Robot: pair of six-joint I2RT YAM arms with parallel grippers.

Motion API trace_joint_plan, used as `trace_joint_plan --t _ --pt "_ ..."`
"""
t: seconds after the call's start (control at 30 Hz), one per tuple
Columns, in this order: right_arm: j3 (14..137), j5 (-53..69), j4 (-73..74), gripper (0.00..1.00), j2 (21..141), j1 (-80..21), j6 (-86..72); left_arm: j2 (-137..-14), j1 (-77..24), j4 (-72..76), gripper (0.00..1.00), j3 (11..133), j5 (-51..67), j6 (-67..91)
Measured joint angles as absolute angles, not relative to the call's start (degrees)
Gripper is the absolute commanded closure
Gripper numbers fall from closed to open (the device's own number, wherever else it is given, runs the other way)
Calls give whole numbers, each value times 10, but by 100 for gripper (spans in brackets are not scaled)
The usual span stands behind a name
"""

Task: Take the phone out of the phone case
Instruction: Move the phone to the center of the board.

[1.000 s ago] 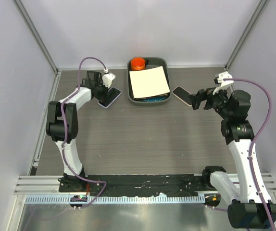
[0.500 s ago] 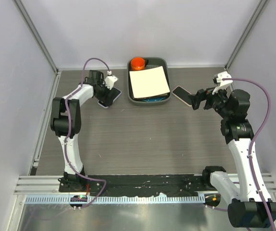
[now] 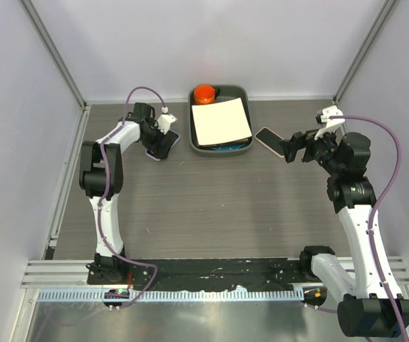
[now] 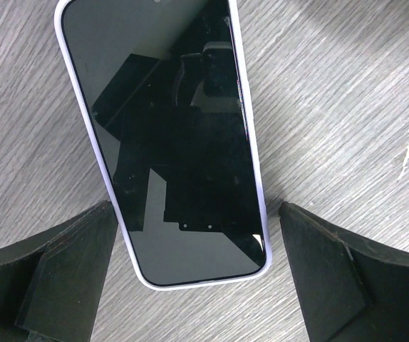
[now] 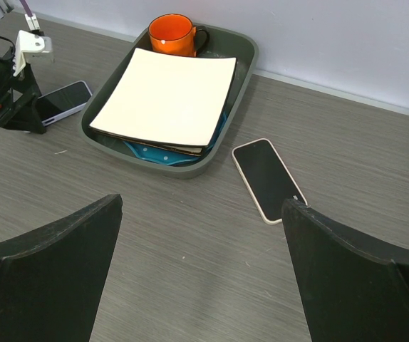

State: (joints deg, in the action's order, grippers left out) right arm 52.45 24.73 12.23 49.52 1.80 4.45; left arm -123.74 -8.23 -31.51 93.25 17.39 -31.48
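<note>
A phone in a lavender phone case (image 4: 169, 135) lies screen up on the table, left of the tray. My left gripper (image 4: 196, 210) hangs open just over its near end, one finger on each side, neither touching it. From above, that gripper (image 3: 162, 133) covers part of the lavender phone (image 3: 159, 151). A second phone in a cream case (image 5: 268, 179) lies screen up right of the tray. My right gripper (image 5: 202, 201) is open and empty above the table, with the cream phone (image 3: 270, 141) just ahead of it (image 3: 293, 148).
A grey tray (image 3: 245, 92) stands at the back middle. It holds an orange mug (image 3: 204, 92) and a white square pad (image 3: 221, 121) on top of a blue item (image 5: 154, 153). White walls close the back and sides.
My left gripper has moved down, closer over the lavender phone, and its elbow has swung right. The right arm and both phones have not moved.
</note>
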Motion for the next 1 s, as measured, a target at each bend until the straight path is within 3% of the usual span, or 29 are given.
trace_joint_plan --t 0.37,0.53,0.57,0.67,1.0 --pt "524 247 122 0 495 18 45 -1256 -82 -352 3 966 181 -317" --pt "524 247 122 0 495 18 45 -1265 -83 -364 26 984 173 -309" --pt "524 247 122 0 495 18 45 -1268 -82 -368 38 989 172 -306" --pt "524 247 122 0 495 18 45 -1270 -82 -377 58 996 170 -296" --pt "524 247 123 0 494 18 45 -1270 -83 -373 90 995 167 -289"
